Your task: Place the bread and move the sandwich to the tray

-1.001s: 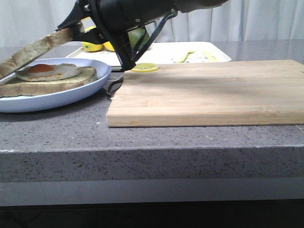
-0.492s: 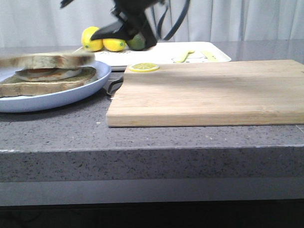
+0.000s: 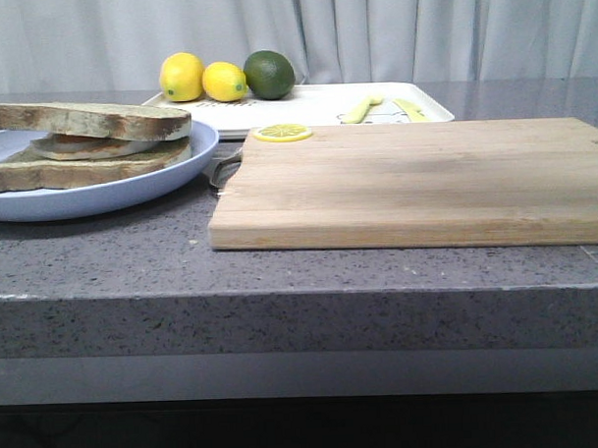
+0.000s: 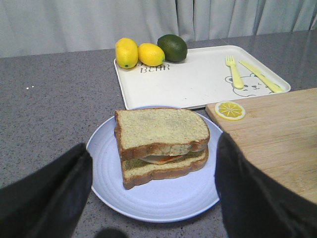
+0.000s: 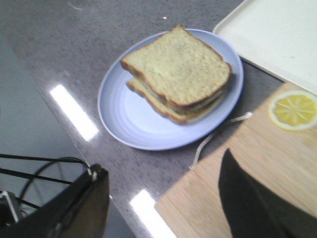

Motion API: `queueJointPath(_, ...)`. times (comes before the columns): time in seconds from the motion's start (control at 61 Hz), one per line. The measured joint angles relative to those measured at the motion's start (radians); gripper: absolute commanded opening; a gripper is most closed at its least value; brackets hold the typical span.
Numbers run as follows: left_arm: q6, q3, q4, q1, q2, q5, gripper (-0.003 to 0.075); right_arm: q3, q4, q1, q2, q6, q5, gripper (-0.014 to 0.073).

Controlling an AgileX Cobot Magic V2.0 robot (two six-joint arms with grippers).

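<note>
The brown-crusted bread slice (image 4: 161, 130) lies atop the egg sandwich (image 4: 163, 161) on the round pale-blue plate (image 4: 148, 198), near the white rectangular tray (image 4: 198, 84). Both claws (image 4: 153, 198) (image 5: 163, 198) gape, empty. Soft, loosely stacked bread slides; better grip the stiff plate rim.

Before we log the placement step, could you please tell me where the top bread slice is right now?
The brown-crusted top bread slice lies on the fried egg sandwich on the round pale-blue plate, at the front view's left, beside the wooden cutting board.
</note>
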Motion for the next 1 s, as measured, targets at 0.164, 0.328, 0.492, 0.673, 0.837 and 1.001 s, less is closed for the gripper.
queueJointPath(0.164,0.000,0.000,0.000,0.000,0.000,0.013,0.0512,0.171,-0.145,0.000,-0.198,0.028,-0.031,0.0494)
queueJointPath(0.328,0.000,0.000,0.000,0.000,0.000,0.027,0.0512,0.332,-0.218,0.000,-0.358,0.029,-0.089,0.0494)
queueJointPath(0.492,0.000,-0.003,0.013,0.000,0.005,0.092,0.0512,0.435,-0.230,0.000,-0.463,0.029,-0.126,0.0494)
queueJointPath(0.673,0.000,-0.048,0.096,0.000,0.028,0.228,0.0512,0.453,-0.231,0.000,-0.483,0.029,-0.137,0.0494)
queueJointPath(0.837,0.000,-0.126,0.157,0.002,0.130,0.370,0.0512,0.453,-0.231,0.000,-0.479,0.029,-0.137,0.0494)
queueJointPath(1.001,0.000,-0.201,0.184,0.055,0.305,0.425,0.0512,0.453,-0.231,0.000,-0.477,0.029,-0.137,0.0494)
